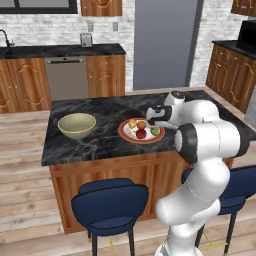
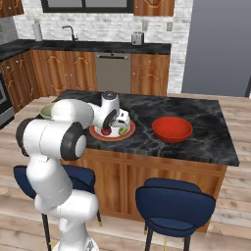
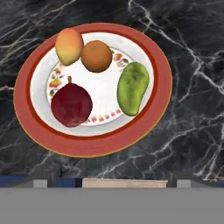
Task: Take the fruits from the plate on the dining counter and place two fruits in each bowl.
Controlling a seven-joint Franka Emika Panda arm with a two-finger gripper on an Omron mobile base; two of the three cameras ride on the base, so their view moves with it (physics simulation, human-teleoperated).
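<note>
Nearest to the cameras, two dark blue stools (image 1: 110, 202) stand tucked against the wooden base of the bench (image 1: 95, 142), whose black top is veined with white. Above its near edge the white arm reaches forward, and the gripper (image 1: 151, 115) hangs just over the plate (image 1: 125, 134), with nothing between its tips. In the hand view its two dark tips stand wide apart at the bottom, clear of everything, so the gripper is fully open and holds nothing.

Right below it, the plate (image 3: 30, 113) lies flat on the marble, white in the middle with a broad red-orange rim. All four fruits rest on it. In the hand view the dark red fruit (image 3: 71, 105) lies lower left, the green fruit (image 3: 132, 88) lies to the right, well apart from the red one, and the yellow-orange fruit (image 3: 69, 46) and the orange fruit (image 3: 96, 56) lie at the top, touching each other.

Further along the bench, to the left of the plate in the left base view, sits the beige bowl (image 1: 76, 125), holding nothing. On the other side, in the right base view, the red bowl (image 2: 172, 129) stands well apart from the plate, also holding nothing.

Beyond, brown cabinets (image 1: 25, 82) with black tops line the white brick wall.
</note>
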